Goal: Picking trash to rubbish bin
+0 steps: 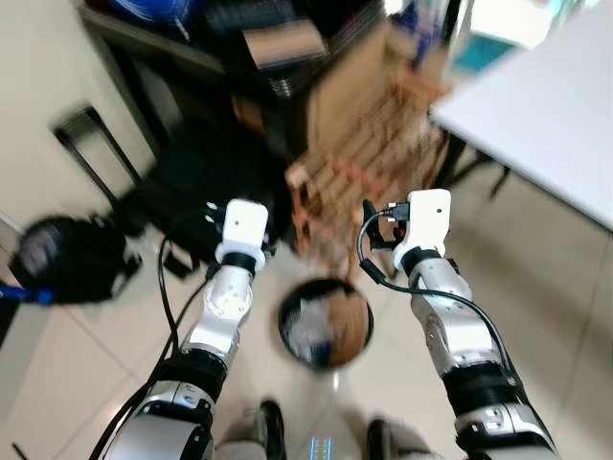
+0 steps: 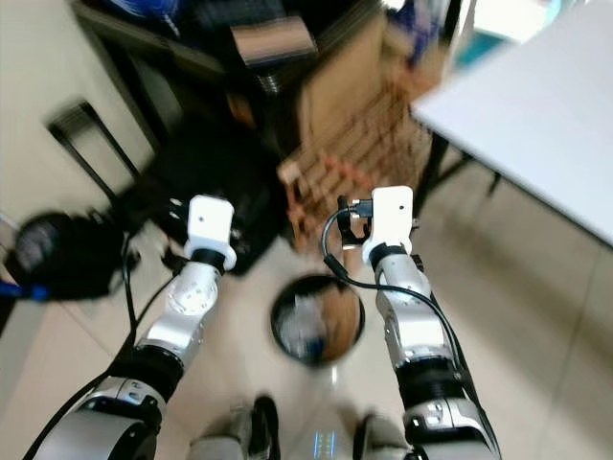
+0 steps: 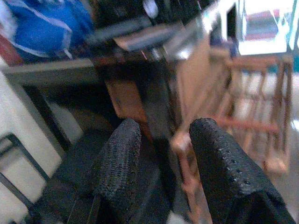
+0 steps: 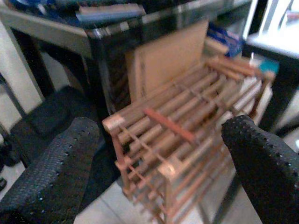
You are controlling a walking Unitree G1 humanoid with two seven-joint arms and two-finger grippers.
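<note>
You have a pale tiled floor point(image 1: 565, 316) in front of you, blurred by camera motion. A round black rubbish bin point(image 1: 325, 323) stands on it between the two arms, with pale and brownish scraps inside. Just beyond the bin, a wooden slatted rack point(image 4: 187, 135) rests on the tiles, in front of a sheet of cardboard point(image 4: 170, 56). A black bag point(image 1: 72, 257) lies on the floor to your left, near the wall.

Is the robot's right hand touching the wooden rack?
Apart. In the right wrist view, the open right hand shows the wooden rack well beyond its fingers, with floor between.
</note>
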